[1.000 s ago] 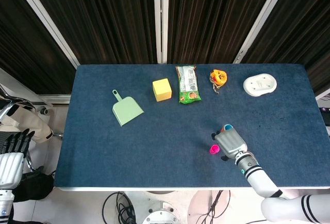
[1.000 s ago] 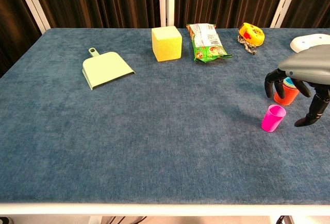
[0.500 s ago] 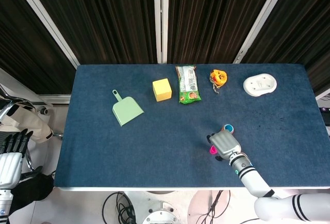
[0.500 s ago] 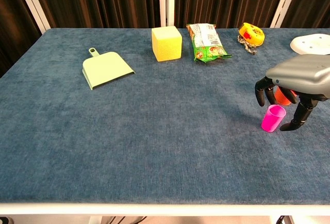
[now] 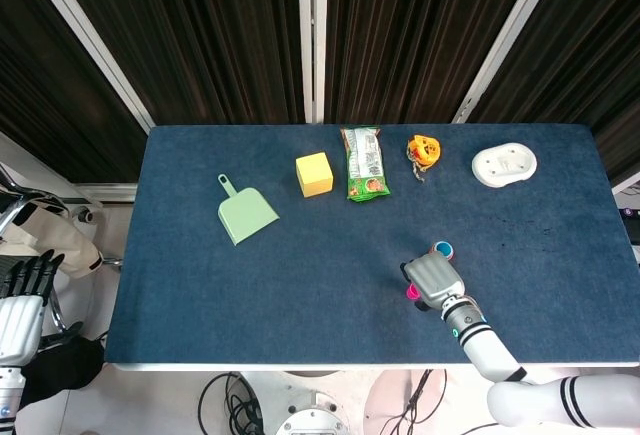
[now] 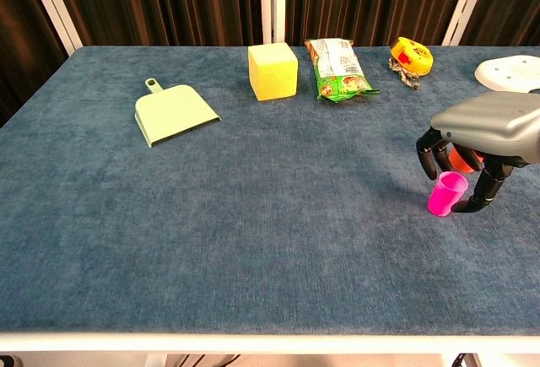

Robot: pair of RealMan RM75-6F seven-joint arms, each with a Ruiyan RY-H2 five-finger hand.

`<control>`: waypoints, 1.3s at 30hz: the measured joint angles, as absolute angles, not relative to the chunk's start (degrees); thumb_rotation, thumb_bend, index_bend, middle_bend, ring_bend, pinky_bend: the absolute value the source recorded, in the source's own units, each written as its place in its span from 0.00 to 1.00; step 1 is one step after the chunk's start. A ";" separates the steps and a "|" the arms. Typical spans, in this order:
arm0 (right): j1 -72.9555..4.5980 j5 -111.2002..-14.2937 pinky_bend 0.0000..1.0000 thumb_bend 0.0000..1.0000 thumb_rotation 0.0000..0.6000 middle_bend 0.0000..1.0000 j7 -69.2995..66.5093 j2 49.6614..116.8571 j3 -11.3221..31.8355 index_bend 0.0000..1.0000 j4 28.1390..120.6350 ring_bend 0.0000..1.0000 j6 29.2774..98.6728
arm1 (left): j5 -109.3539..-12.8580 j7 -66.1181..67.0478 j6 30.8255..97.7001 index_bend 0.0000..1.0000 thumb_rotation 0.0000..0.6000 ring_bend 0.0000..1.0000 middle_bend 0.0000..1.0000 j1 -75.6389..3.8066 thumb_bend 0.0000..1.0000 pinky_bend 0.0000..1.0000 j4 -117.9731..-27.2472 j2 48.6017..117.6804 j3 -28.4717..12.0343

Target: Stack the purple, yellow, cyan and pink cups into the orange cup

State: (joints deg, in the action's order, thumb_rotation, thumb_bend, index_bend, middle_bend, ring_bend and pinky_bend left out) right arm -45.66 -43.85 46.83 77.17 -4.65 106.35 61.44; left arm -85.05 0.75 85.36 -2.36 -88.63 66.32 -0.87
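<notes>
The right hand (image 6: 460,183) has come lower and a little to the left in the last second, and its fingers (image 6: 428,153) now stand on both sides of the pink cup (image 6: 446,193), with the thumb near the cup's right side. The fingers are curled around the cup, but I cannot tell whether they already press it; the cup is upright on the blue table (image 6: 253,215), so it is not yet lifted.

The orange cup (image 6: 460,158) is just behind the hand, mostly hidden by it. In the head view a cyan rim (image 5: 442,249) shows at its place, so I judge that the other cups are already inside and the pink one is the last.

The left hand (image 5: 18,310) hangs off the table at the near left, fingers apart, holding nothing.
</notes>
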 measured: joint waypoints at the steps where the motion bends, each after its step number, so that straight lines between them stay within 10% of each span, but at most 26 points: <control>1: -45.67 -43.75 0.73 0.13 1.00 0.49 46.97 77.25 -4.64 0.48 106.30 0.57 61.46 | -85.03 0.72 85.36 0.04 1.00 0.00 0.00 -2.35 0.06 0.00 -88.59 66.34 -0.88; 39: -42.87 -46.22 0.73 0.28 1.00 0.58 38.62 68.53 1.12 0.60 108.90 0.61 64.94 | -85.29 1.04 85.61 0.04 1.00 0.00 0.00 -2.02 0.06 0.00 -88.73 66.38 -0.82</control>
State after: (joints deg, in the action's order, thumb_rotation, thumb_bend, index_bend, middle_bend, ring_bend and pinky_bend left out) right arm -42.87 -46.22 38.62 68.53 1.12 108.90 64.94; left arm -85.29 1.04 85.61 -2.02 -88.73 66.38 -0.82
